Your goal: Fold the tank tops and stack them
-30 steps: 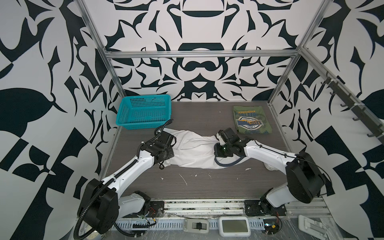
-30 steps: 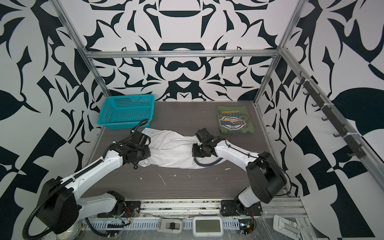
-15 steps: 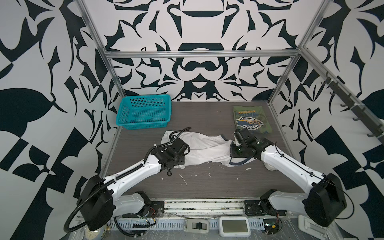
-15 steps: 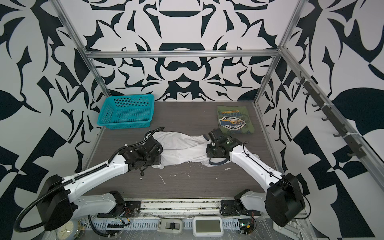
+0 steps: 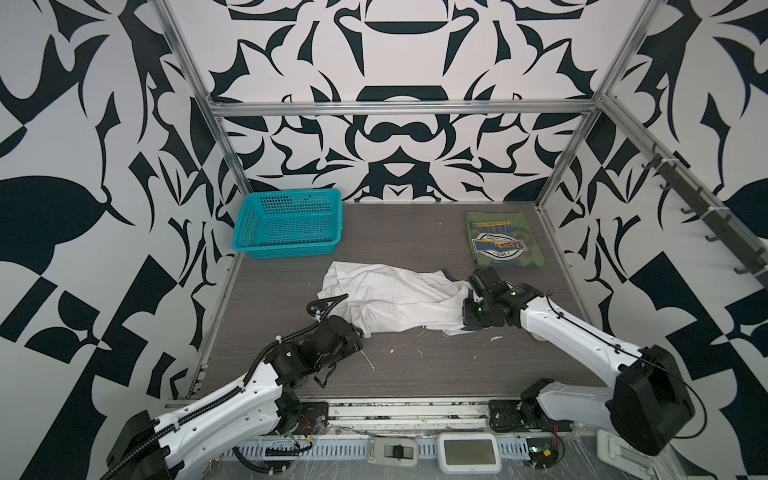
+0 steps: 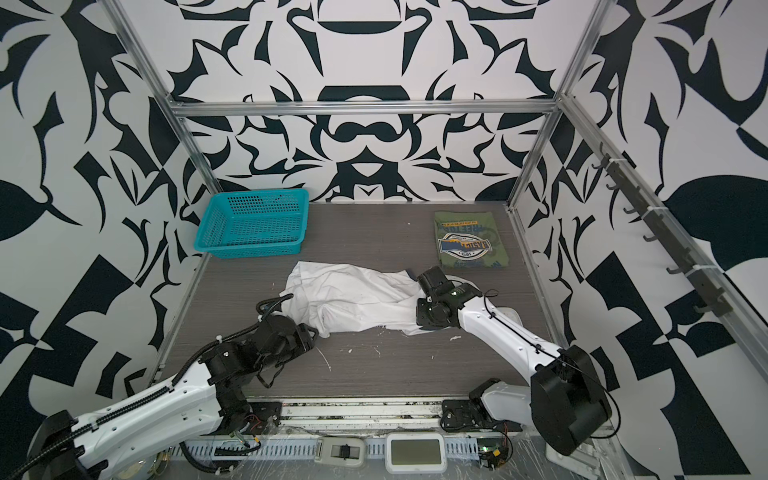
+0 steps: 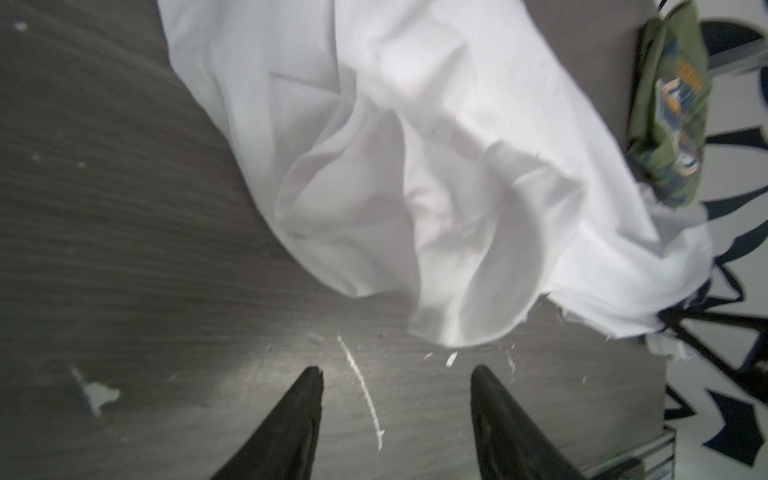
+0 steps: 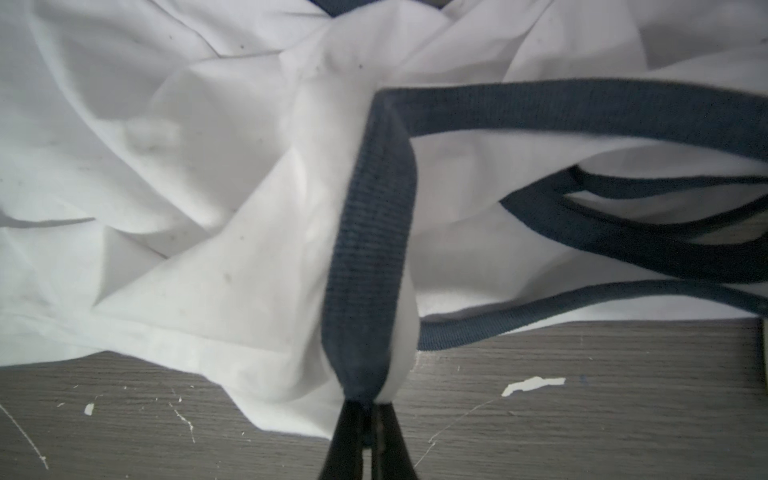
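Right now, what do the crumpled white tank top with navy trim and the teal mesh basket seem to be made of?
Crumpled white tank top: thin cloth, matte; it drapes in soft folds.
Its navy trim: ribbed knit band, ribs visible.
Teal mesh basket: likely moulded plastic, slight sheen, rigid perforated walls.

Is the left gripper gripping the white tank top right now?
No: in the left wrist view the left gripper stands open over the table, short of the white tank top.

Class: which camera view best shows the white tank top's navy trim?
The right wrist view: the navy trim runs large through the frame, pinched in the shut right gripper. Both top views show only slivers beside that gripper; the left wrist view shows none clearly.
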Robot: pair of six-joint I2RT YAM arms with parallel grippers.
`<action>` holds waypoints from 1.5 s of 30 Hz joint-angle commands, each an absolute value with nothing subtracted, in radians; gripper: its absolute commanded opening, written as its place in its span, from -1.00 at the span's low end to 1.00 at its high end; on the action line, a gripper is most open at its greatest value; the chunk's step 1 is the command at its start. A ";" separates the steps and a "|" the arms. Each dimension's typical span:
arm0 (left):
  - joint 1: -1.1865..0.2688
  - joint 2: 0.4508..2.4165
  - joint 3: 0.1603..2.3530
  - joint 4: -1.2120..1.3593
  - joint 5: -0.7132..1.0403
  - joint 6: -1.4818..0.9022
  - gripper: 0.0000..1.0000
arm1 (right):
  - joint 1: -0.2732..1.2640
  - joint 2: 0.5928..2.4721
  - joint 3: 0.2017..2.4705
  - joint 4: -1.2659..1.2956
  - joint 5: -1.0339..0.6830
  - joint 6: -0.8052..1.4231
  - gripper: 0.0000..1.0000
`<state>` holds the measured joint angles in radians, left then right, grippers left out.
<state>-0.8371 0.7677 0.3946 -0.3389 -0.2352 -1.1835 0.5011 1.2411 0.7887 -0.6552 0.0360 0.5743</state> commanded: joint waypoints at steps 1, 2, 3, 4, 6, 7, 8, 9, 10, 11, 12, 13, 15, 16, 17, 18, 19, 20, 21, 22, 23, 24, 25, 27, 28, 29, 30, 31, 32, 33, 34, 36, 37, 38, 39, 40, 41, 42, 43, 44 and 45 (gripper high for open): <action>-0.734 0.800 0.387 -0.181 -0.141 -1.203 0.09 | 0.498 1.215 0.792 -0.694 0.104 0.584 -1.00; -0.704 0.808 0.384 -0.144 -0.107 -1.199 0.08 | 0.495 1.218 0.789 -0.697 0.107 0.586 -1.00; -0.679 0.818 0.385 -0.121 -0.081 -1.198 0.08 | 0.492 1.218 0.787 -0.699 0.107 0.586 -1.00; -0.661 0.831 0.392 -0.117 -0.064 -1.197 0.07 | 0.490 1.216 0.784 -0.697 0.107 0.585 -1.00; -0.641 0.865 0.406 -0.112 -0.041 -1.195 0.02 | 0.485 1.209 0.778 -0.688 0.101 0.587 -1.00; -0.641 0.879 0.410 -0.107 -0.037 -1.196 -0.01 | 0.486 1.206 0.776 -0.684 0.099 0.587 -1.00; -0.641 0.895 0.413 -0.101 -0.030 -1.200 -0.05 | 0.485 1.204 0.776 -0.680 0.096 0.588 -1.00; -0.641 0.911 0.415 -0.098 -0.023 -1.203 -0.07 | 0.485 1.205 0.777 -0.678 0.094 0.588 -1.00; -0.641 0.924 0.418 -0.100 -0.022 -1.208 -0.10 | 0.485 1.206 0.779 -0.677 0.094 0.589 -1.00; -0.641 0.936 0.417 -0.101 -0.021 -1.213 -0.13 | 0.485 1.209 0.781 -0.676 0.092 0.588 -1.00; -0.641 0.945 0.413 -0.090 -0.017 -1.217 -0.15 | 0.485 1.210 0.781 -0.674 0.091 0.588 -1.00; -0.641 0.952 0.405 -0.070 -0.013 -1.222 -0.17 | 0.485 1.212 0.781 -0.671 0.091 0.587 -1.00; -0.641 0.972 0.401 -0.033 -0.002 -1.227 -0.22 | 0.485 1.213 0.778 -0.667 0.086 0.588 -1.00; -0.641 0.984 0.404 -0.019 0.005 -1.227 -0.26 | 0.485 1.213 0.779 -0.664 0.084 0.588 -1.00; -0.641 0.999 0.411 -0.008 0.016 -1.225 -0.31 | 0.485 1.215 0.779 -0.663 0.082 0.588 -1.00; -0.642 1.015 0.415 0.002 0.020 -1.226 -0.37 | 0.484 1.219 0.781 -0.662 0.079 0.588 -1.00; -0.642 1.028 0.419 0.012 0.024 -1.224 -0.42 | 0.485 1.219 0.780 -0.662 0.077 0.587 -1.00; -0.641 1.043 0.422 0.026 0.028 -1.223 -0.50 | 0.485 1.218 0.782 -0.663 0.074 0.586 -1.00; -0.641 1.056 0.427 0.035 0.028 -1.218 -0.57 | 0.485 1.217 0.784 -0.663 0.072 0.585 -1.00; -0.641 1.063 0.438 0.028 0.024 -1.209 -0.65 | 0.485 1.215 0.787 -0.664 0.071 0.584 -1.00; -0.641 1.064 0.459 -0.004 0.008 -1.190 -0.74 | 0.485 1.213 0.791 -0.669 0.067 0.582 -1.00; -0.641 1.060 0.484 -0.048 -0.011 -1.165 -0.82 | 0.485 1.211 0.798 -0.670 0.060 0.577 -1.00; -0.641 1.053 0.513 -0.091 -0.036 -1.137 -0.88 | 0.483 1.209 0.805 -0.673 0.051 0.568 -1.00; -0.639 1.022 0.594 -0.224 -0.121 -1.064 -1.00 | 0.476 1.208 0.834 -0.698 0.029 0.552 -1.00; -0.632 1.004 0.635 -0.283 -0.161 -1.025 -1.00 | 0.473 1.205 0.851 -0.707 0.018 0.543 -1.00; -0.617 0.983 0.690 -0.355 -0.210 -0.979 -1.00 | 0.467 1.198 0.873 -0.717 -0.001 0.530 -1.00; -0.597 0.957 0.752 -0.424 -0.258 -0.923 -1.00 | 0.462 1.190 0.898 -0.733 -0.014 0.519 -1.00; -0.580 0.931 0.804 -0.482 -0.303 -0.875 -1.00 | 0.458 1.181 0.928 -0.745 -0.023 0.511 -1.00; -0.568 0.896 0.862 -0.541 -0.367 -0.832 -1.00 | 0.454 1.170 0.958 -0.755 -0.027 0.502 -1.00; -0.563 0.851 0.902 -0.566 -0.424 -0.792 -1.00 | 0.454 1.160 0.990 -0.765 -0.026 0.496 -1.00; -0.561 0.813 0.920 -0.571 -0.468 -0.766 -1.00 | 0.453 1.153 1.011 -0.766 -0.027 0.494 -1.00; -0.556 0.744 0.935 -0.562 -0.534 -0.729 -1.00 | 0.449 1.150 1.050 -0.764 -0.046 0.488 -1.00; -0.550 0.731 0.936 -0.574 -0.555 -0.726 -1.00 | 0.448 1.154 1.058 -0.755 -0.060 0.490 -1.00; -0.544 0.726 0.934 -0.596 -0.575 -0.727 -1.00 | 0.448 1.158 1.059 -0.739 -0.081 0.493 -1.00; -0.539 0.731 0.925 -0.618 -0.593 -0.729 -1.00 | 0.447 1.166 1.055 -0.721 -0.101 0.499 -1.00; -0.535 0.740 0.914 -0.640 -0.608 -0.734 -1.00 | 0.446 1.175 1.049 -0.705 -0.111 0.504 -1.00; -0.529 0.752 0.900 -0.672 -0.633 -0.758 -1.00 | 0.445 1.187 1.038 -0.692 -0.118 0.511 -1.00; -0.520 0.764 0.881 -0.701 -0.644 -0.784 -1.00 | 0.443 1.199 1.030 -0.681 -0.119 0.514 -1.00; -0.508 0.773 0.867 -0.720 -0.648 -0.803 -1.00 | 0.441 1.210 1.022 -0.676 -0.124 0.513 -1.00; -0.491 0.779 0.848 -0.732 -0.640 -0.818 -1.00 | 0.434 1.219 1.013 -0.668 -0.128 0.511 -1.00; -0.471 0.784 0.830 -0.731 -0.618 -0.821 -1.00 | 0.426 1.224 1.001 -0.660 -0.133 0.514 -1.00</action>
